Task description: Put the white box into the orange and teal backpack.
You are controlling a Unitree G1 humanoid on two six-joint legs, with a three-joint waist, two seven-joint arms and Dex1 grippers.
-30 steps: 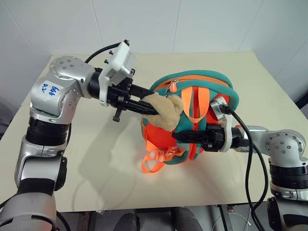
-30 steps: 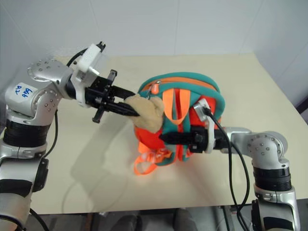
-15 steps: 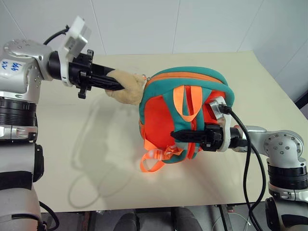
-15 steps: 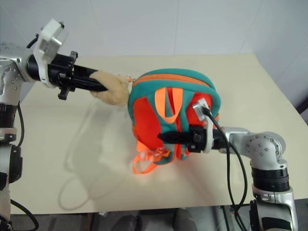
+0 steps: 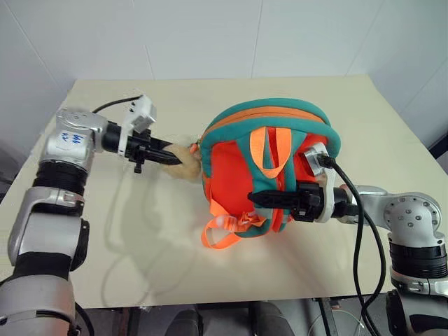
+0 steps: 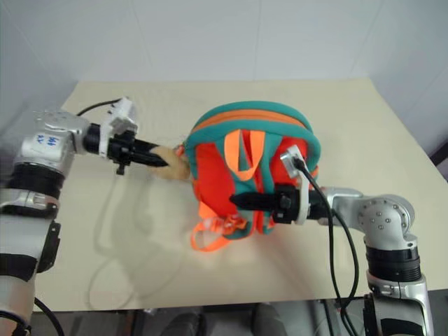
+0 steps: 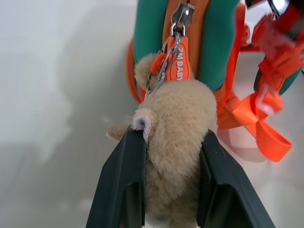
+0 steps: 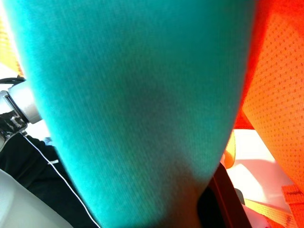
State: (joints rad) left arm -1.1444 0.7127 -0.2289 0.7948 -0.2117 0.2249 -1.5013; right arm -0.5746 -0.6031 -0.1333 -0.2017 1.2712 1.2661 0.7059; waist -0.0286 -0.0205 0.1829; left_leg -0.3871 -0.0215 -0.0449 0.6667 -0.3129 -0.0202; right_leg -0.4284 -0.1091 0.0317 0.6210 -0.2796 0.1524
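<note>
- Left wrist view: my left gripper clenches the tan plush toy, chained to a zipper pull.
- Head views: the orange and teal backpack stands upright on the beige table, zipped along its top; the toy stretches out from its side.
- My right gripper is clenched on a teal strap at the backpack's near face.

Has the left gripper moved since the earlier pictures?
Yes. The left gripper, shut on the plush toy, has dropped toward the table and gone left, away from the orange and teal backpack.
</note>
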